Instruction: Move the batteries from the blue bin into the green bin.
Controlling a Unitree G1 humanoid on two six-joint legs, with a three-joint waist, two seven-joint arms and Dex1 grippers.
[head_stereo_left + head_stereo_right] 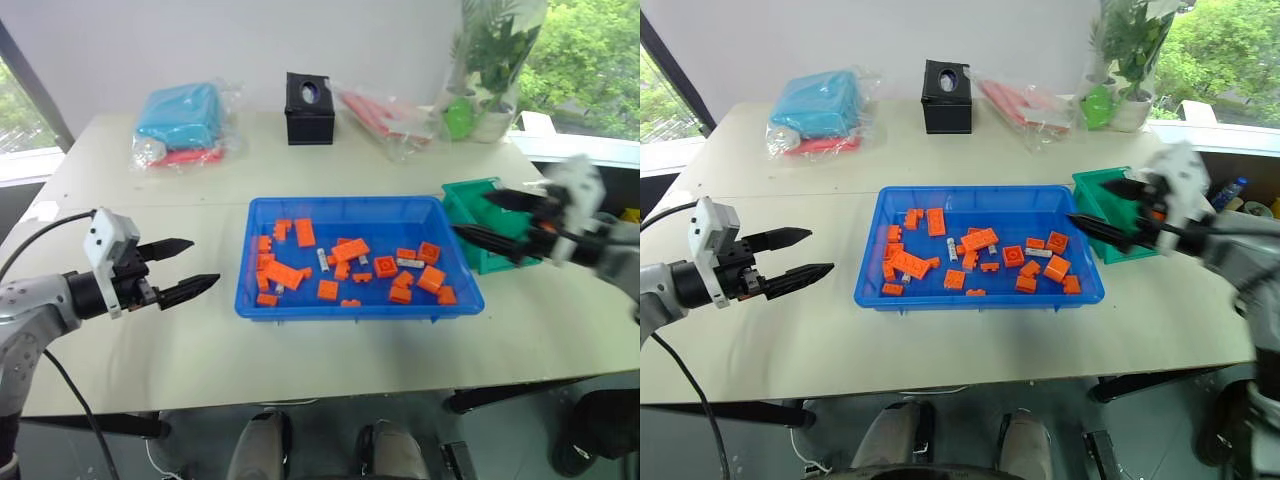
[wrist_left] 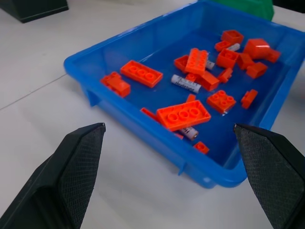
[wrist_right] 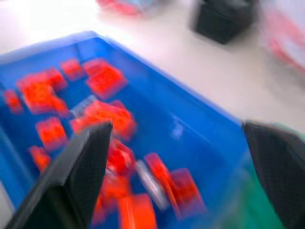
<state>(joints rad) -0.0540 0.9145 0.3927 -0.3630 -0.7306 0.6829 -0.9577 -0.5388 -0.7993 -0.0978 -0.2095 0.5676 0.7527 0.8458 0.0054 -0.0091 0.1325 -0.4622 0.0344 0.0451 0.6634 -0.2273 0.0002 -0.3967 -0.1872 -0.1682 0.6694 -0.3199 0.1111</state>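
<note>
The blue bin (image 1: 360, 308) sits mid-table, holding many orange blocks (image 1: 284, 273) and a few small silvery batteries (image 1: 323, 260) (image 2: 185, 83) scattered among them. The green bin (image 1: 468, 196) stands against the blue bin's right end. My left gripper (image 1: 205, 261) hovers open over the bare table left of the blue bin, pointing at it, with nothing between its fingers (image 2: 76, 162). My right gripper (image 1: 471, 214) is open and empty above the green bin and the blue bin's right edge, aimed across the blue bin (image 3: 190, 119).
At the back of the table are a black tissue box (image 1: 309, 108), a light-blue bagged bundle (image 1: 180, 118), a clear bag of red items (image 1: 385, 120) and a potted plant (image 1: 492, 112) beside a round green object (image 1: 458, 118). The table's front edge runs close below the bin.
</note>
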